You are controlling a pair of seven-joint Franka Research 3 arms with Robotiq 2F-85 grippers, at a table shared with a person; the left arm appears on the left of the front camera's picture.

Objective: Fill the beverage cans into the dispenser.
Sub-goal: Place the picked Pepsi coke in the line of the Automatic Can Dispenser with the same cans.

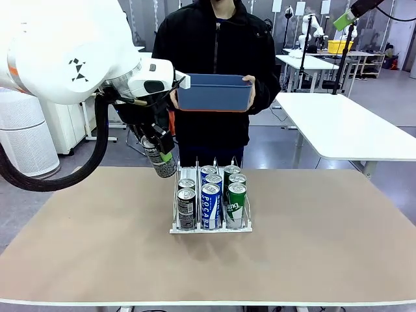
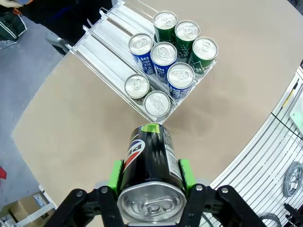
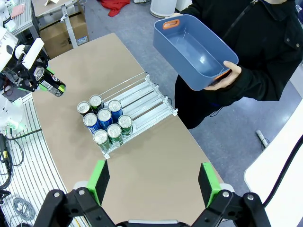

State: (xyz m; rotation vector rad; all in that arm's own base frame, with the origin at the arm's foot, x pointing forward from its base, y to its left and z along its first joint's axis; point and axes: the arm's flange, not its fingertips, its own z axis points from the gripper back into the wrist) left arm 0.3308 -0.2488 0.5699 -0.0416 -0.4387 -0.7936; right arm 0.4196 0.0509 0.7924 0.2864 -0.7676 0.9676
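A: What did the tabletop (image 1: pixel 338 247) carry?

B: A tan sheet covered it, and the white dispenser (image 1: pixel 210 227) stood about midway between the left and right edges, somewhat toward the far edge where the person (image 1: pixel 214 58) stood. The person held a blue tub (image 1: pixel 213 91) in both hands, above the far edge and clear of the tabletop.

A: And the dispenser's lanes?

B: Eight beverage cans (image 2: pixel 163 56) stood upright at the front lip: two dark ones in the lane nearest the left edge, three blue in the middle lane, three green in the third. The rear stretch of each lane lay bare.

A: The left end effector (image 2: pixel 151 182)?

B: It was clamped on a black can (image 2: pixel 150 163), green pads pressed on either side, the can tilted in the air just left of the dispenser's far left corner and above the tabletop.

A: The right end effector (image 3: pixel 154 177)?

B: Its fingers stood wide apart with nothing between them, high over the tabletop, well apart from the dispenser.
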